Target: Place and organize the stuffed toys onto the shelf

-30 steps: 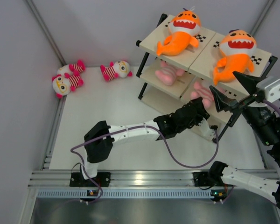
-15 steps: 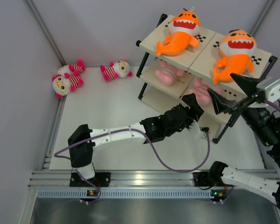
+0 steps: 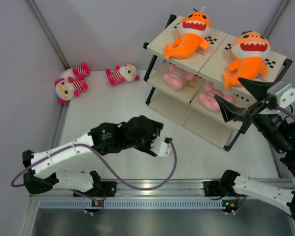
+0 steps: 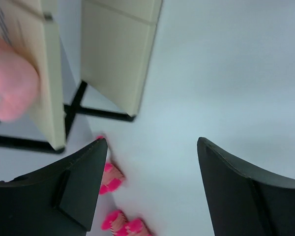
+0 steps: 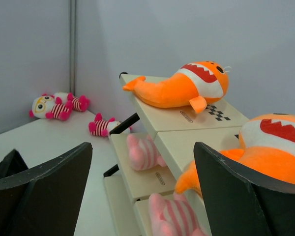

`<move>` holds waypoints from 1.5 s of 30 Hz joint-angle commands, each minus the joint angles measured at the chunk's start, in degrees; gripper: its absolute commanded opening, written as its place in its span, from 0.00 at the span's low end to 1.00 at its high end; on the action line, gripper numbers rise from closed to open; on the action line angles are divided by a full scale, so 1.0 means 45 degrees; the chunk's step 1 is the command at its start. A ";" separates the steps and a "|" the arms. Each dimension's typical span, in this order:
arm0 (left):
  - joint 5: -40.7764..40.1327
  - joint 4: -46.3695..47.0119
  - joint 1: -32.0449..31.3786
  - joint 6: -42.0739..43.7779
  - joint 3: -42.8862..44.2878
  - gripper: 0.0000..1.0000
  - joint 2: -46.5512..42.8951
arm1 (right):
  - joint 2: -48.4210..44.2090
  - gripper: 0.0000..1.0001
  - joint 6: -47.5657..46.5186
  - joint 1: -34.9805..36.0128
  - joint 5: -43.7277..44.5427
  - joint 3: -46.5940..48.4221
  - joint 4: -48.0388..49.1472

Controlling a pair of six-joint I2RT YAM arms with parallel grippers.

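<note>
Two sharks lie on the top boards of the shelf [image 3: 173, 105]. The left shark [image 3: 191, 34] shows whole. The right shark [image 3: 248, 56] has its tail end beside my right gripper [image 3: 228, 89] in the overhead view and is cut off at the frame edge in my right wrist view. Those fingers stand wide apart with nothing between them, at the shelf's right end. How high they hang over the boards I cannot tell.

One tier down, the left pink doll [image 3: 176, 77] and right pink doll [image 3: 210, 97] lie half under the top boards, so only their front parts show. The bottom tier is mostly covered by the boards above it.

My left gripper [image 4: 152, 142] is off the shelf, out in front of its left half, over the table [image 3: 113, 113]. From overhead my own wrist partly hides the fingers, but my wrist view shows them spread wide and holding nothing. That view is tilted and blurred. A pink lump [image 4: 10, 78] on a shelf board is cut off at the frame's left edge, and I cannot say which doll it is. Pink feet [image 4: 110, 178] peek past one finger [image 4: 83, 182], and their owner is hidden.

Well left of the shelf, one striped doll [image 3: 122, 73] lies on the table. Farther left, in the corner, a striped heap [image 3: 71, 82] looks like two dolls pressed together, though I cannot separate them for certain.
</note>
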 commanded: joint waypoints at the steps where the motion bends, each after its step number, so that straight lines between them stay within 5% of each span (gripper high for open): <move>1: 0.1322 -0.2270 0.2606 -0.1272 -0.1152 0.79 -0.1020 | 0.0244 0.85 -0.0224 -0.0117 -0.0452 0.0266 0.0020; 5: 0.4460 -0.2270 0.9684 0.0737 -0.1644 0.72 -0.0243 | 0.0244 0.86 -0.0400 -0.0117 -0.1057 0.0032 0.0137; 10: 0.5971 -0.2095 1.3568 0.0705 0.0304 0.67 0.3304 | 0.0303 0.86 -0.0517 -0.0117 -0.1215 -0.0105 -0.0038; 14: 0.6775 -0.1395 1.5462 -0.1863 0.3466 0.68 0.6330 | 0.0167 0.86 -0.0673 -0.0117 -0.1293 -0.0339 -0.0097; 20: 0.3360 0.1965 1.5760 -0.5466 0.7550 0.69 1.0009 | -0.0010 0.87 -0.0985 -0.0117 -0.1312 -0.0457 -0.0116; 26: 0.2947 0.3137 1.5760 -0.7087 1.1614 0.73 1.3780 | 0.0048 0.87 -0.1200 -0.0117 -0.1449 -0.0476 -0.0194; 32: 0.2523 0.6122 1.5760 -0.8962 1.1988 0.88 1.5013 | 0.0088 0.87 -0.1240 -0.0117 -0.1566 -0.1041 0.0000; 39: 0.2848 0.6401 1.5760 -1.0135 1.1971 0.90 1.5931 | 0.0322 0.87 -0.1279 -0.0117 -0.1547 -0.1667 0.0039; 42: 0.3279 0.6343 1.5760 -1.0524 1.1716 0.87 1.6263 | 0.0341 0.87 -0.1376 -0.0117 -0.1489 -0.1804 0.0234; 45: 0.3297 0.6323 1.5760 -1.0975 1.1696 0.65 1.6596 | 0.0303 0.87 -0.1376 -0.0117 -0.1488 -0.1863 0.0391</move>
